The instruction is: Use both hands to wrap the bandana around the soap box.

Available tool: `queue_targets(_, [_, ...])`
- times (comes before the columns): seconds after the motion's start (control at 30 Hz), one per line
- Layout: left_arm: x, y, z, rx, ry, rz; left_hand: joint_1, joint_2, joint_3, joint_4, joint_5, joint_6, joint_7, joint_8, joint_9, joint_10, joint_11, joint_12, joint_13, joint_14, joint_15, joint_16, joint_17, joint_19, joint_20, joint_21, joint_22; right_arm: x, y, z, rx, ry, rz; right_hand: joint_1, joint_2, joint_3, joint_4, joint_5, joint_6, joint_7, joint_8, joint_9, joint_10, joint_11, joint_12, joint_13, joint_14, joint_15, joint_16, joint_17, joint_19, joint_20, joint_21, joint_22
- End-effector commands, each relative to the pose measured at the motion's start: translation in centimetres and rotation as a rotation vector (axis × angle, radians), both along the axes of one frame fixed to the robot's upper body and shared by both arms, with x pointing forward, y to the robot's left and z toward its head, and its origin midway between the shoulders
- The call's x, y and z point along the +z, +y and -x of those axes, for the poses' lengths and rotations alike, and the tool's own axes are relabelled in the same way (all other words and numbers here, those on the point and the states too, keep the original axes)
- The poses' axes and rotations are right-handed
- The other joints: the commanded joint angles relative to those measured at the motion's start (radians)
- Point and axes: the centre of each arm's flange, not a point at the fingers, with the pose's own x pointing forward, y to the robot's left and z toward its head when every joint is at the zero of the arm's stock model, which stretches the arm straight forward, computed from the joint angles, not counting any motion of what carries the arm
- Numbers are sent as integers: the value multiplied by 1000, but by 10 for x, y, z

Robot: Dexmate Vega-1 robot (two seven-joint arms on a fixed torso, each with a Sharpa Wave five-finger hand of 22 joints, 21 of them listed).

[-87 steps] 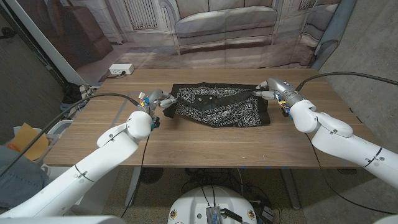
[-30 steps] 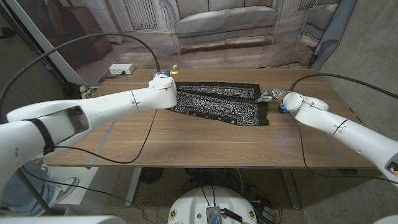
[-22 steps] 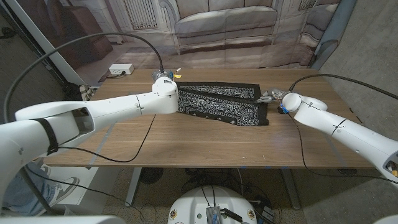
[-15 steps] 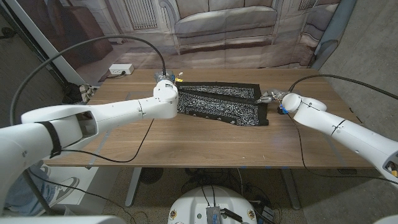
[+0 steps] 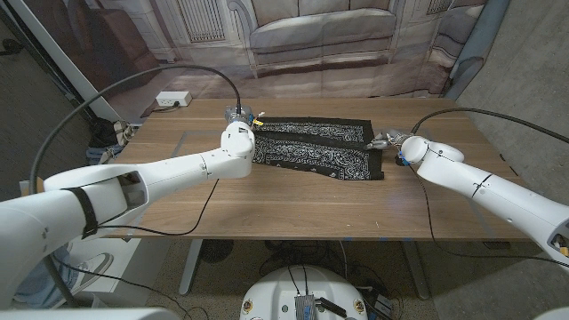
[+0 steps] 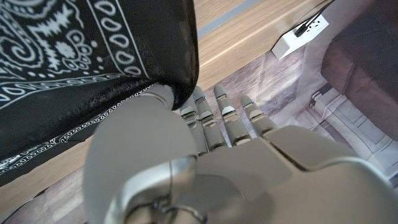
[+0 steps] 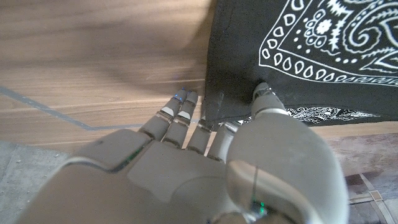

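Observation:
The black bandana [image 5: 316, 151] with white paisley print lies stretched in a long band across the far middle of the wooden table [image 5: 293, 209]. My left hand [image 5: 238, 116] is at its far left corner and pinches the cloth's edge between thumb and fingers, as the left wrist view shows with the bandana [image 6: 74, 56] over the left hand [image 6: 186, 155]. My right hand [image 5: 388, 140] grips the right end. In the right wrist view the thumb of my right hand [image 7: 205, 162] presses on the bandana's [image 7: 298, 50] corner, with the fingers under the edge. Whatever lies under the cloth is hidden.
Bare wood runs along the table's near half and both ends. Black cables trail from both arms over the table's sides. A white power strip [image 5: 173, 98] lies on the table at the far left corner.
The left hand has gone from the bandana's near left side to its far left corner, and the bunched cloth is now pulled out flatter. Over the last second both hands barely shift.

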Motion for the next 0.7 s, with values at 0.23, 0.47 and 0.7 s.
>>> queue_targets(0.23, [-13,-3,-13,-72,18,-60,-107,-73,-62,24,3,-228,-6,-24,5,-122,9,5,-2,-84,9,7,9,-53,-3,2,-2,-2,18,12,0,-32,48,-14,-18,9,-7,-6,-114,3,-46,6,-48,13,-17,6,-36,2,3,1,-32,8,-5,4])
queue_targets(0.47, [-13,3,-14,-69,67,-61,-167,-106,-106,46,16,-379,0,-31,3,-193,16,4,-4,-144,30,3,10,-90,-2,-2,-2,1,20,18,-14,-68,61,-49,-39,-4,5,-7,-236,10,-101,7,-89,33,-21,9,-64,16,6,4,-49,19,-5,4])
queue_targets(0.7, [-10,5,-11,-80,102,-76,-219,-136,-148,64,19,-534,25,-29,1,-295,27,0,-4,-219,49,2,12,-160,2,-11,-2,4,23,25,-18,-115,85,-76,-47,-8,10,-4,-425,29,-178,5,-138,47,-21,11,-105,33,6,3,-62,30,-3,4])
